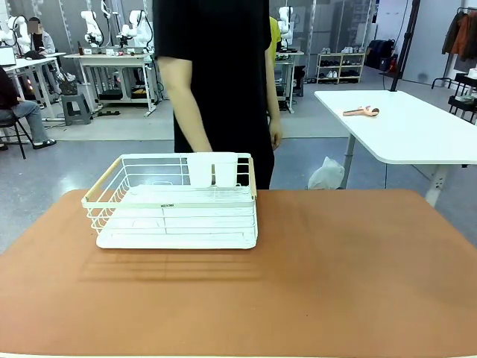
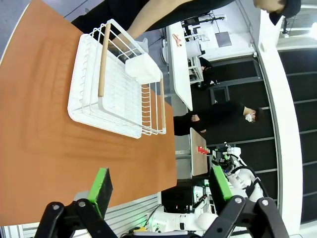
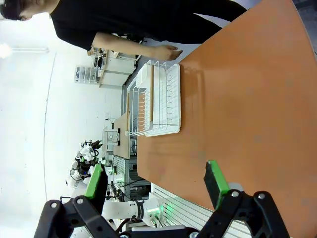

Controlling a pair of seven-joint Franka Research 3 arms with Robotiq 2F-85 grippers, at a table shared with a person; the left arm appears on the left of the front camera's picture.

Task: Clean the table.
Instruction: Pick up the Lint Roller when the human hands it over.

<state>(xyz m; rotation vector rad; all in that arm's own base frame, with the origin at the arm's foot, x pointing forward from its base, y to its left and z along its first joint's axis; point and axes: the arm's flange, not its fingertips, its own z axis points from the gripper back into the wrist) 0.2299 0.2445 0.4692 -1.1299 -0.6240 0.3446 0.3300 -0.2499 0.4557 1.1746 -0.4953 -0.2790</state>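
The terracotta table point(image 1: 335, 276) spreads across the front view, also seen as the table point(image 2: 39, 124) in the left wrist view and the table point(image 3: 247, 99) in the right wrist view. A white wire dish rack point(image 1: 175, 203) with wooden handles stands on its far left part; the rack point(image 2: 116, 94) and the rack point(image 3: 156, 101) show from both wrists. My left gripper point(image 2: 161, 191) hangs open well above the table, nothing between its green pads. My right gripper point(image 3: 156, 183) is likewise open and holds nothing.
A person in black point(image 1: 223, 74) stands at the far edge behind the rack, arms hanging down. A white-topped table point(image 1: 406, 123) with a small wooden object point(image 1: 361, 112) stands at the back right. A white plastic bag point(image 1: 326, 175) lies on the floor.
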